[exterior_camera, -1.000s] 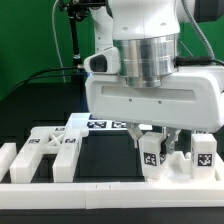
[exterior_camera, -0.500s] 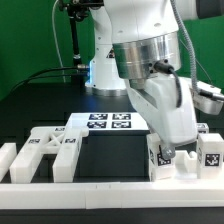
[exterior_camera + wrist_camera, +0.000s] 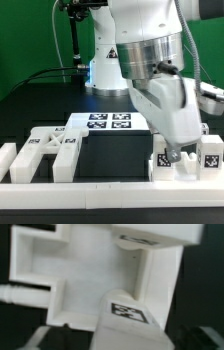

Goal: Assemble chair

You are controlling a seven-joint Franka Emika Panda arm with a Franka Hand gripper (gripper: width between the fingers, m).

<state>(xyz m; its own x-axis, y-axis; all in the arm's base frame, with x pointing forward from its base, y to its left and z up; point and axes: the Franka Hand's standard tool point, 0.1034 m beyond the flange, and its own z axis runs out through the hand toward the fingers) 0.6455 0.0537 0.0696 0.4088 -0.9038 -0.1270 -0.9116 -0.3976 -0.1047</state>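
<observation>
Looking at the exterior view's right, we find the end effector (image 3: 176,152) low among the chair's tagged white blocks (image 3: 211,156), just behind the front rail (image 3: 90,186). Its jaws are parted; we cannot tell whether they are moving. Other chair pieces (image 3: 48,152) lie toward that view's left on the black counter (image 3: 40,100).

Hand (image 3: 172,153) low, wrist tilted (jaws parted)

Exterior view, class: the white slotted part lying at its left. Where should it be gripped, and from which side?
Probably from above, across one narrow bar of the slotted part: it lies flat, gaps flank its bars, and the whole looks too wide.
</observation>
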